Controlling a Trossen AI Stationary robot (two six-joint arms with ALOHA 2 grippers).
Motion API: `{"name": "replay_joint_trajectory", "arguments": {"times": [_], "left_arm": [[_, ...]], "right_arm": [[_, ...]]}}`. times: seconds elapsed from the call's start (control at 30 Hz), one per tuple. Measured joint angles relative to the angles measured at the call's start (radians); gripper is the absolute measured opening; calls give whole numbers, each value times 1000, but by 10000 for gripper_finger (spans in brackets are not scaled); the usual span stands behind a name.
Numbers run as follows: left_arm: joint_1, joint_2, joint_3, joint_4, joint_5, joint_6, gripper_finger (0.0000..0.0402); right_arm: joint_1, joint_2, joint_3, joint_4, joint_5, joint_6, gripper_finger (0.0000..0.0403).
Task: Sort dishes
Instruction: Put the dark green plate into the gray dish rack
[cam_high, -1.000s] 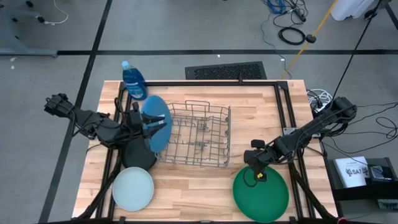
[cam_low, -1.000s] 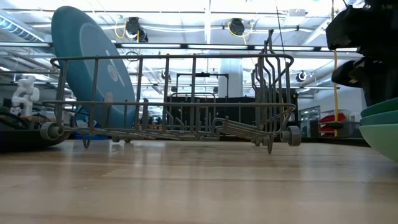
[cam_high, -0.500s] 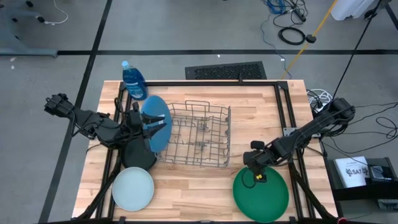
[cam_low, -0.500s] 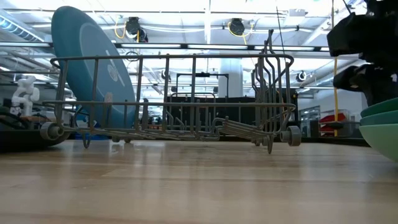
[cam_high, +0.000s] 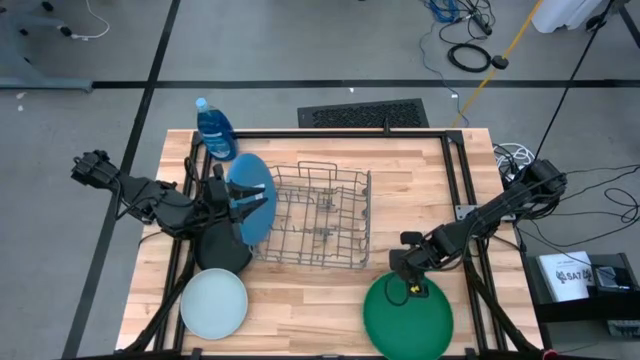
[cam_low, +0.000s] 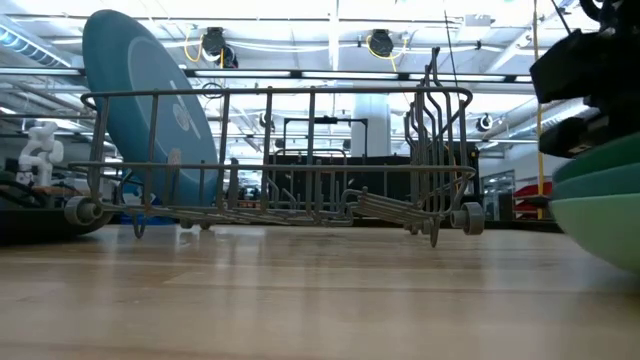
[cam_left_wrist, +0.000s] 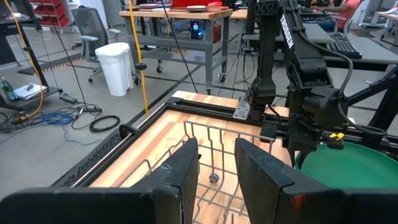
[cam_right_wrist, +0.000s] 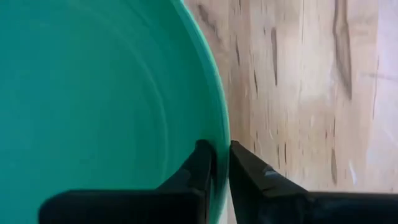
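High view, progress: you have one dish racked; the large blue plate (cam_high: 250, 196) stands on edge at the left end of the grey wire rack (cam_high: 318, 218). The black plate (cam_high: 222, 252) and pale blue-white plate (cam_high: 213, 304) lie flat on the table (cam_high: 300, 310) near the left front; the dark green plate (cam_high: 408, 318) lies at the right front. By my judgement most of the sorting is left.
High view, pincers: your right gripper (cam_high: 411, 287) sits at the dark green plate's rim nearest the rack. The left gripper (cam_high: 248, 203) is above the blue plate.
Low view: the dark green plate shows off to the right of the rack.
Left wrist view: left fingers (cam_left_wrist: 186, 174) stand narrowly apart; they do not hold the blue plate.
Right wrist view: right fingers (cam_right_wrist: 200, 165) are pinched close on the green rim, one on each face.
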Motion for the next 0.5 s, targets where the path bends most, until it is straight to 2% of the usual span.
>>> {"name": "replay_joint_trajectory", "arguments": {"times": [0.2,0.5], "left_arm": [[0,0,0,0,0,0,107],[0,0,0,0,0,-1,107]], "right_arm": [[0,-6,23,-65,19,-18,26],[-1,-48,161,-362,140,-27,1]]}}
